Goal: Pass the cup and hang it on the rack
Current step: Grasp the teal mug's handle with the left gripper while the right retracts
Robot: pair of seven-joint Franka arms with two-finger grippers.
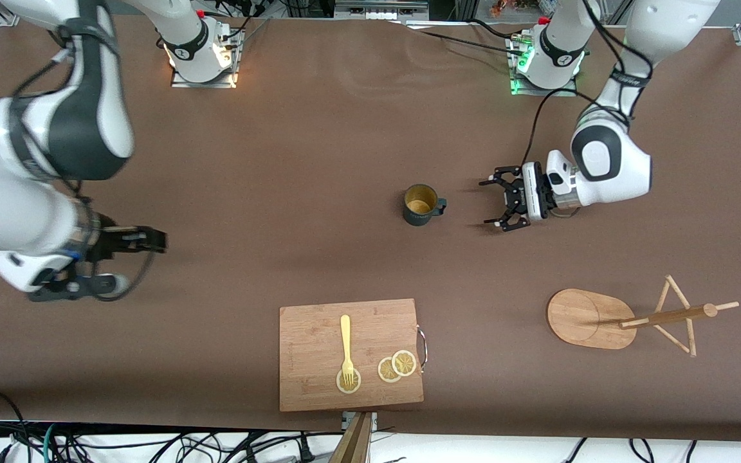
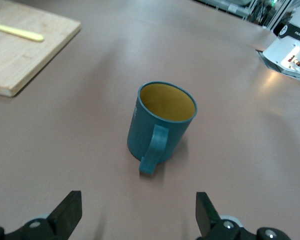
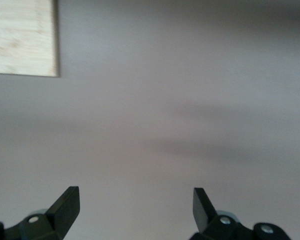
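The teal-blue cup point(image 1: 420, 204) with a mustard-yellow inside stands upright on the brown table near its middle, its handle turned toward my left gripper point(image 1: 485, 202). That gripper is open, low over the table, a short way from the cup toward the left arm's end. In the left wrist view the cup point(image 2: 161, 125) stands clear of the open gripper point(image 2: 138, 210), handle facing it. The bamboo rack point(image 1: 589, 318) stands nearer the front camera at the left arm's end. My right gripper point(image 1: 159, 241) is open and empty over bare table at the right arm's end point(image 3: 135, 205).
A wooden cutting board point(image 1: 319, 379) with a metal handle lies near the table's front edge, carrying a yellow fork point(image 1: 346, 344) and lemon slices point(image 1: 396, 366). Its corner shows in the left wrist view point(image 2: 20, 50) and the right wrist view point(image 3: 22, 37).
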